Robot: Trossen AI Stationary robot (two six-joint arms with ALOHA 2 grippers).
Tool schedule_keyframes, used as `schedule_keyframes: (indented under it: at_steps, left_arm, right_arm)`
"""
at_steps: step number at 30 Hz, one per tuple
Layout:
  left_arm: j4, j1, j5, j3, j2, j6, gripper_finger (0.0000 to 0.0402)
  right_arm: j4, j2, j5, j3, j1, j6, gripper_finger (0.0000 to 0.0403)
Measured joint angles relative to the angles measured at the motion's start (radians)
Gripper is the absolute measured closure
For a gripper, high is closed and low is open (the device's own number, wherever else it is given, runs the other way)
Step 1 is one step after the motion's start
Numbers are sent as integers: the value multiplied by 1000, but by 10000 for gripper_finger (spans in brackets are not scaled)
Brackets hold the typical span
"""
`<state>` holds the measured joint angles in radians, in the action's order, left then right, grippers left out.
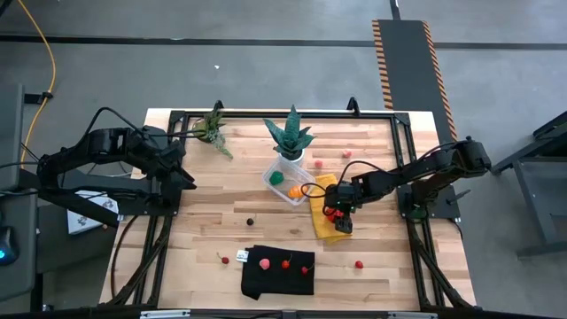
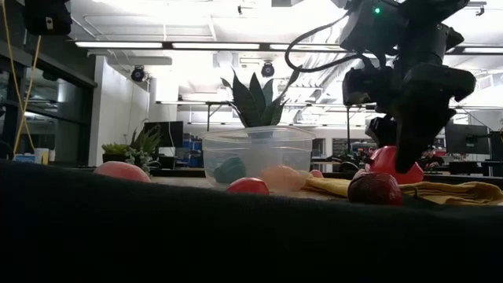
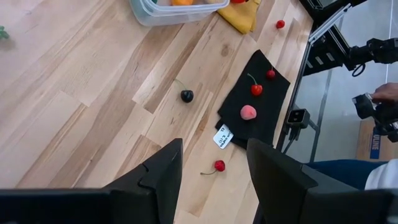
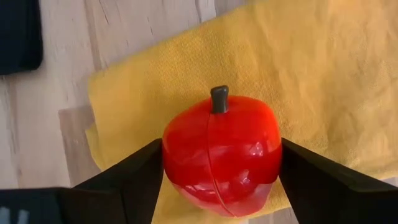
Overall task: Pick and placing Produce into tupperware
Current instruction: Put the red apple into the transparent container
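Glossy red toy apple [image 4: 219, 158] fills right wrist view, right gripper [image 1: 337, 215] fingers flanking it over yellow cloth [image 1: 324, 219], apparently grasping for clear tupperware [image 1: 289, 181]; left gripper [image 1: 182, 168] parked, part-open, empty.

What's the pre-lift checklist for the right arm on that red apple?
1. Right gripper straddles the red apple, a finger on each side: ok.
2. Firm grip: cannot tell; fingers look against the apple's sides, squeeze unconfirmed.
3. Apple off the yellow cloth: cannot tell.
4. Tupperware open, no lid, with room beside the orange and green pieces inside: ok.
5. Potted plant stands right behind the container; mind it on approach: ok for now.
6. Left gripper open, parked at the table's left edge, clear of the path: ok.
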<state>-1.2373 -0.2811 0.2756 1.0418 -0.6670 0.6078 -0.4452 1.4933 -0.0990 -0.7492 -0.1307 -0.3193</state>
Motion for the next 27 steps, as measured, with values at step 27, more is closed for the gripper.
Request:
schedule_keyframes:
  at_steps: [27]
  left_arm:
    - [10, 0, -9, 0, 0, -25, 234]
  right_arm:
    - [-106, 0, 38, -301, 0, -12, 132]
